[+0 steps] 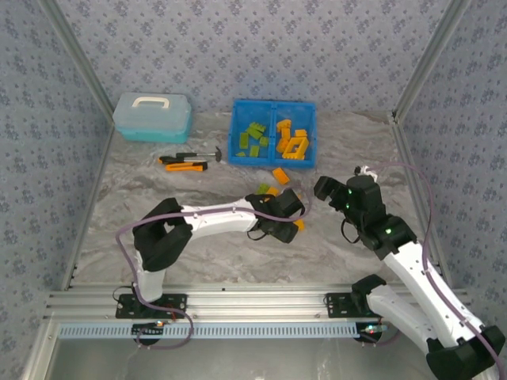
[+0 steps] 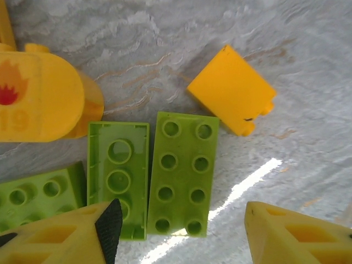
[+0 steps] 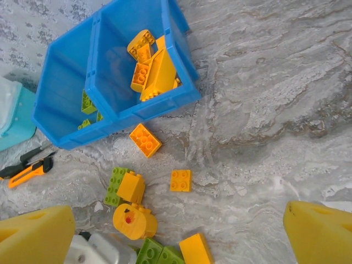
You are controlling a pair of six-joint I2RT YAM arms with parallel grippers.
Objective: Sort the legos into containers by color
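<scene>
Well, the left arm's jaws are released, their yellow fingertips (image 2: pixel 60 236) spread wide and low over a lime green 8-stud brick (image 2: pixel 184 173) lying studs up on the desk (image 2: pixel 165 44). I'd guess they are lined up to take it. A second green brick (image 2: pixel 118 176) lies flush against it, hollow side up, so the wide spread may be meant to clear both. An orange brick (image 2: pixel 232 96) sits just apart, and a round orange piece (image 2: pixel 38 99) with a flame print is nearby. The right arm's jaws are also released and empty, held high off to the side, probably to leave room. The blue bin (image 1: pixel 269 163) stands at the far side of the desk, with green legos (image 1: pixel 253 138) in its left compartment and orange legos (image 1: pixel 291 142) in its right. The loose pile (image 1: pixel 272 190) lies just in front of it.
</scene>
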